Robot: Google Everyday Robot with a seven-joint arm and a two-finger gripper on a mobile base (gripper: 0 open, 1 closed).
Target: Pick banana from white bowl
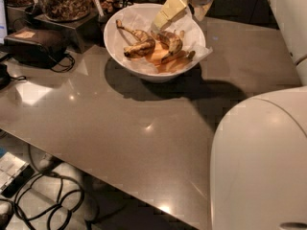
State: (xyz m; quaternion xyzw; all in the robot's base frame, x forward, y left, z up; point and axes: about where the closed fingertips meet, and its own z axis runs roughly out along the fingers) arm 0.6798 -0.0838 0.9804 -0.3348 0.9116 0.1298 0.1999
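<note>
The white bowl [125, 57] stands at the far side of the grey table, lined with crumpled white paper that pokes over its rim. A strongly curved banana [139, 46], yellow blotched dark brown, lies in the bowl's left half. A second spotted banana [172, 42] and smoother orange-yellow bananas [169, 61] lie to its right. My gripper [184, 11] hovers over the bowl's far right rim, above the bananas. Its pale fingers [169, 11] are spread apart and hold nothing.
A clear jar of nuts [62, 1] on a metal stand and a black box [33, 44] with a cable sit left of the bowl. The robot's white body [259, 162] fills the lower right. Cables [48, 200] lie on the floor below the table's near edge.
</note>
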